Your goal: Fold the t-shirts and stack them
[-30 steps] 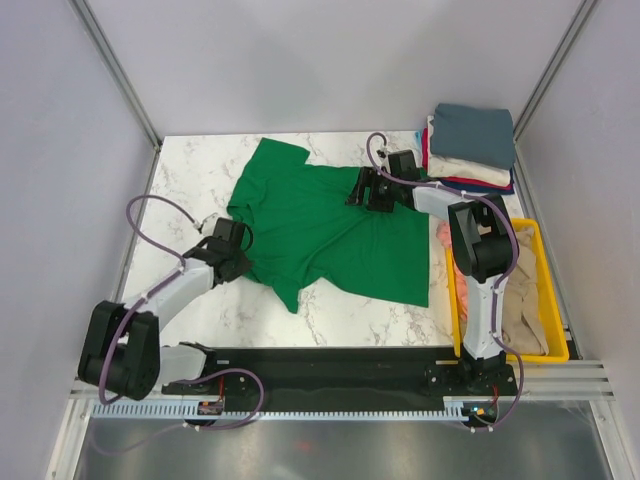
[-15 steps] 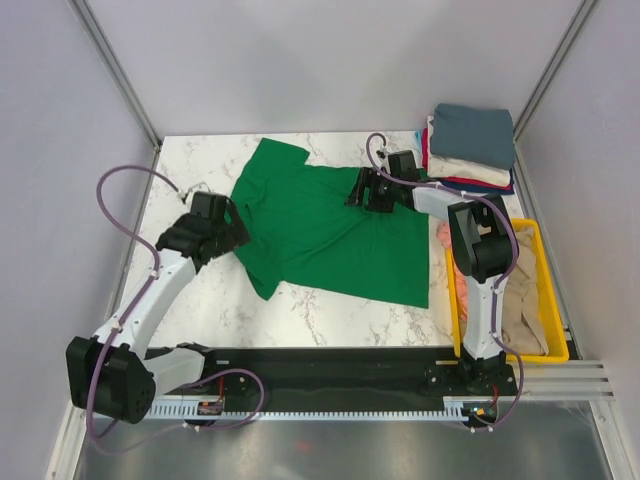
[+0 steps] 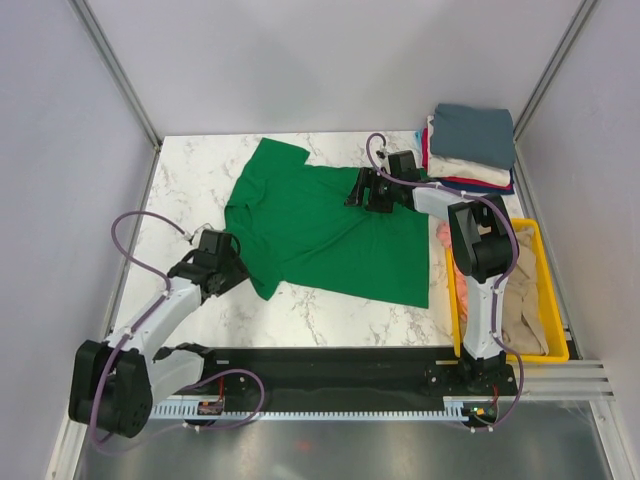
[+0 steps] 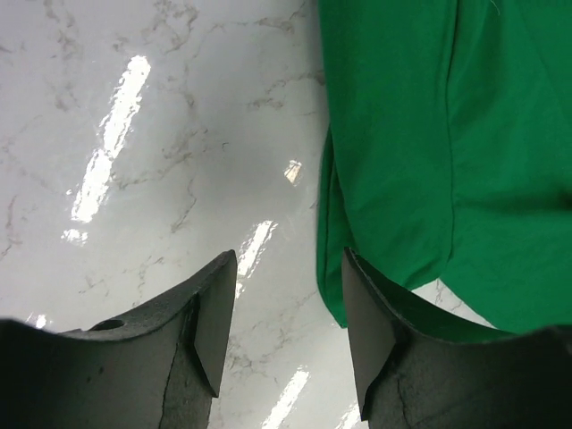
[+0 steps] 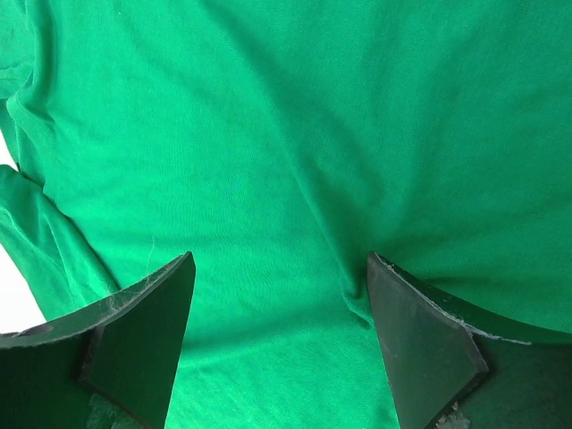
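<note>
Green tee (image 3: 320,225) lies spread flat on the marble worktop (image 3: 190,180), one sleeve pointing to the far left corner and the bottom hem toward the right. The near-left part is folded in, giving a straight slanted edge.

L gripper (image 3: 228,268) sits at the tee's near-left edge, low over the worktop. In the wrist view, L gripper (image 4: 288,259) has its jaws spread w/ nothing pinched. Bare marble shows btwn them, and the tee's rounded hem corner (image 4: 384,179) lies just inside the right-hand finger. Can't tell if they touch.

R gripper (image 3: 362,190) is over the tee's far edge, toward the bottom hem end. Wrist view: R gripper (image 5: 279,259) has its jaws wide apart w/ green cloth filling the gap, not gripped.

Stack of folded tees (image 3: 470,148) sits just beyond the green tee's far-right corner, slate blue on top, then white, w/ red lower down. Yellow bin (image 3: 553,300) stands right of the green tee, w/ pink cloth (image 3: 443,238) hanging over its left wall and beige cloth inside.
</note>
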You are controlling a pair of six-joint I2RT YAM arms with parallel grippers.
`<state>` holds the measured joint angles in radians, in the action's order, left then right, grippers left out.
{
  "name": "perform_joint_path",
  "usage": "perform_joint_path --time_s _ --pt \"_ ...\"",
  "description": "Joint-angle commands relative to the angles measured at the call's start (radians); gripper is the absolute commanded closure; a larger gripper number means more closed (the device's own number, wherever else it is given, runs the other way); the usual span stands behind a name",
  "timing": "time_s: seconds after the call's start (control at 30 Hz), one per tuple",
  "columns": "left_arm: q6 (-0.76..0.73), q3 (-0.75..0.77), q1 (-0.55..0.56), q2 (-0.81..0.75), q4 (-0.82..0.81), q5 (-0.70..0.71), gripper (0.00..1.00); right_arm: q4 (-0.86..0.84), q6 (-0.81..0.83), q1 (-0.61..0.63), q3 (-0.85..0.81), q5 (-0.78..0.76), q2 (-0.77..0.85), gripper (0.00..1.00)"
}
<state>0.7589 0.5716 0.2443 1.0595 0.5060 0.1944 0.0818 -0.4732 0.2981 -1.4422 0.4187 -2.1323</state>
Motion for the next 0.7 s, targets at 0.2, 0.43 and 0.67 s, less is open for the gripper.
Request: perform_joint_path --time_s 0.2,0.43,0.67 --pt "0.005 -0.048 0.0 0.201 -0.291 -0.079 0.45 0.047 0.018 0.009 0.026 0.017 -0.021 0.15" --pt "-0.007 -0.046 0.0 0.247 -0.331 -0.076 0.57 0.046 0.021 0.01 0.025 0.019 -0.04 0.15" --pt "-0.004 -0.073 0.004 0.179 -0.33 -0.108 0.65 0.047 0.021 0.01 0.02 0.017 -0.052 0.15"
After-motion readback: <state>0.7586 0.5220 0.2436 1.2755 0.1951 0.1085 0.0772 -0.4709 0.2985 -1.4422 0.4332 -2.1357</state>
